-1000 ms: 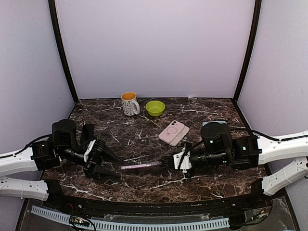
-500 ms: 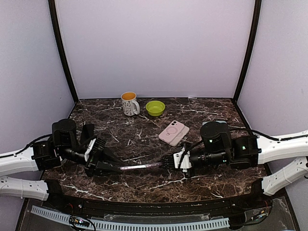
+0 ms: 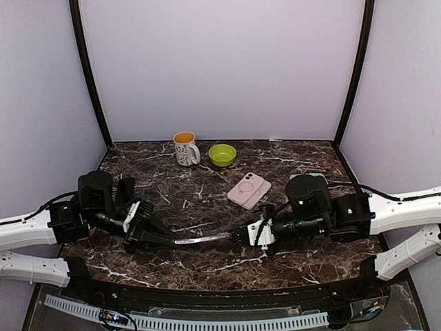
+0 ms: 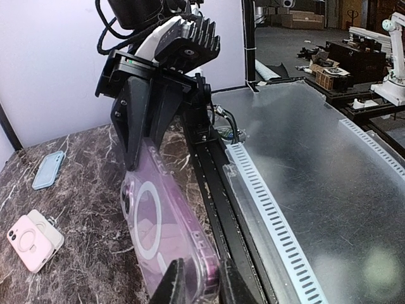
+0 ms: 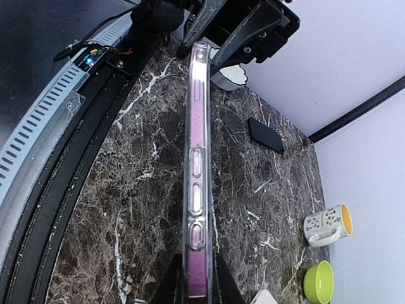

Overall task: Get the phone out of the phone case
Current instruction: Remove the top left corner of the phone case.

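Observation:
A purple phone in a clear phone case (image 3: 203, 239) hangs edge-up above the front of the table, spanning the gap between the two arms. My right gripper (image 3: 238, 236) is shut on its right end; in the right wrist view the cased phone (image 5: 197, 158) runs straight away from that gripper (image 5: 196, 288). My left gripper (image 3: 172, 241) grips the left end. In the left wrist view its fingertips (image 4: 201, 288) press both faces of the case (image 4: 158, 228), with the ring mark on the back showing.
A white mug (image 3: 185, 147) and a green bowl (image 3: 222, 154) stand at the back. A pink phone (image 3: 249, 190) lies mid-table, a light-blue one (image 4: 48, 170) behind the right arm, a black one (image 5: 266, 135) on the left. A perforated rail (image 3: 207, 323) lines the front edge.
My left gripper has moved right onto the phone's left end and its jaws have closed on it. The right gripper has kept its hold and barely moved.

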Robot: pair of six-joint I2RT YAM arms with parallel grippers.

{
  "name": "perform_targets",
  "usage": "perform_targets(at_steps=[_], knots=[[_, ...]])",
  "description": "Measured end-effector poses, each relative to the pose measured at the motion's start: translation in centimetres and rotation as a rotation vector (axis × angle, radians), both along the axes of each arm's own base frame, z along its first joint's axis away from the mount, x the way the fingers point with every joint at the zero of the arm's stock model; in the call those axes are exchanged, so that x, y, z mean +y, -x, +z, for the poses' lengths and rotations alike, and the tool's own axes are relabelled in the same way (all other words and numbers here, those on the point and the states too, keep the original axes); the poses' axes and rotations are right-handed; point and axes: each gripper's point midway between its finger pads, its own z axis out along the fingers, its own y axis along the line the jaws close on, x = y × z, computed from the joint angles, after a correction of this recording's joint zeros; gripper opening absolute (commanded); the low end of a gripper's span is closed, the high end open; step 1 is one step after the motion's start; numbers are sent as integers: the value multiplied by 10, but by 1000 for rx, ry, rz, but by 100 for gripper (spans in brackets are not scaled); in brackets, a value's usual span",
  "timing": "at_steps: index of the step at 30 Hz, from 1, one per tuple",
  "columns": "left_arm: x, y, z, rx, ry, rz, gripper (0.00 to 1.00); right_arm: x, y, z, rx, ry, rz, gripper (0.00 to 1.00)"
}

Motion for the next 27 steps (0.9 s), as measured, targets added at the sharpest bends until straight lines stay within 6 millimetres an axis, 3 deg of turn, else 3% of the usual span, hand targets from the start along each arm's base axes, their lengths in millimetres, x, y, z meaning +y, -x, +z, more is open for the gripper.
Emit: perform_targets(at_steps=[27], knots=[[-1, 8, -13, 27, -50, -72, 19, 0, 2, 0, -298, 51, 56, 0]])
